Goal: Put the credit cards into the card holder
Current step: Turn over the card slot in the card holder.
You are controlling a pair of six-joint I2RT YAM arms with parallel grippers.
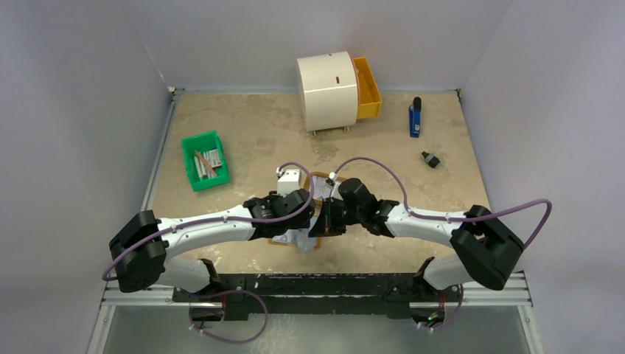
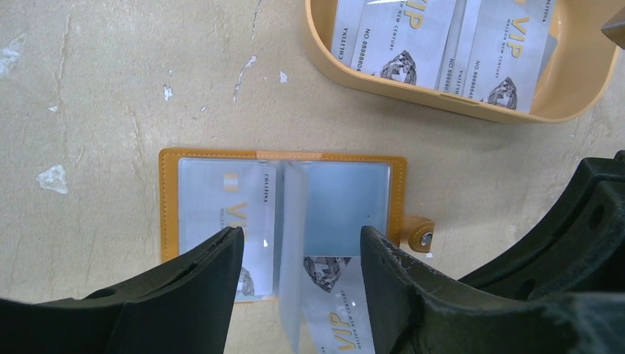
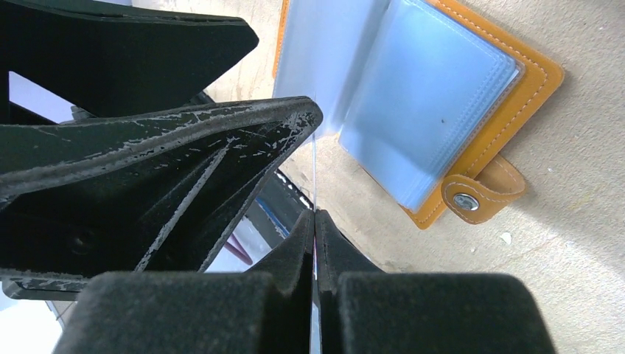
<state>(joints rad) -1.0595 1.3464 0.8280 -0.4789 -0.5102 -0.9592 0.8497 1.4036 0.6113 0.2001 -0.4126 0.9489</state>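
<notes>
My right gripper (image 3: pixel 315 221) pinches a thin pale grey-white credit card (image 3: pixel 315 173) at the near edge of the open orange-tan leather card holder (image 2: pixel 339 199). My left gripper (image 2: pixel 300 236) stands wide above that edge. More cards (image 2: pixel 398 37) lie in the oval tan tray (image 2: pixel 413 92), far right.

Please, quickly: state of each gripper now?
Left gripper: open, over the flat orange-tan leather card holder.
Right gripper: shut on a thin pale grey-white credit card.

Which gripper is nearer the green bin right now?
Left. The left gripper is open over the card holder, right of and below the green bin in the top view. The right gripper is even farther right, shut on a credit card.
</notes>
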